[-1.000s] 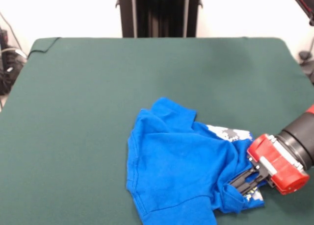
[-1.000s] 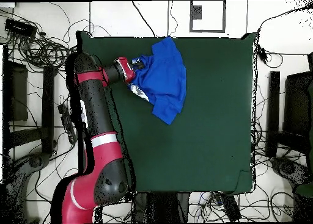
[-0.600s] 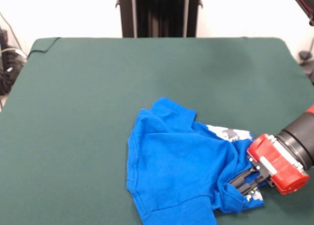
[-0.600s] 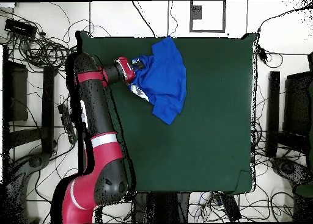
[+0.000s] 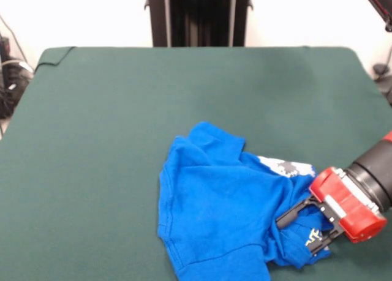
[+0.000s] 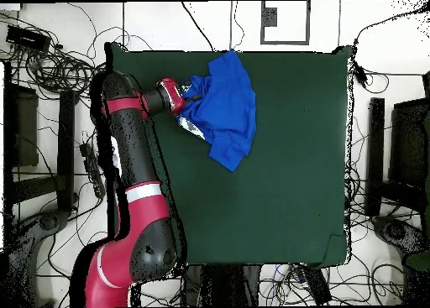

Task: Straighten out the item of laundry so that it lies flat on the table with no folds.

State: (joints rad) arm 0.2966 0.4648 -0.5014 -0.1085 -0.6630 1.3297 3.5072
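Observation:
The item of laundry point(image 5: 223, 204), a bright blue T-shirt, lies crumpled near the front right of the green table point(image 5: 116, 116), mostly plain side up. A strip of white-grey print shows at its right edge. My gripper point(image 5: 302, 231) reaches in low from the right, open, its two black fingers spread over the shirt's bunched right edge with cloth lying between them. In the overhead view the item of laundry point(image 6: 223, 112) sits by the table's point(image 6: 285, 195) top edge, left of centre. There the gripper point(image 6: 191, 93) meets its left side.
A black column point(image 5: 199, 16) stands behind the table's far edge. Cables point(image 6: 50, 65) and dark stands surround the table in the overhead view. The arm's red and black links point(image 6: 134, 195) run along the table's left edge there.
The gripper's fingers have spread apart, letting go of the shirt's bunched edge they were pinching. The shirt and the arm have hardly shifted.

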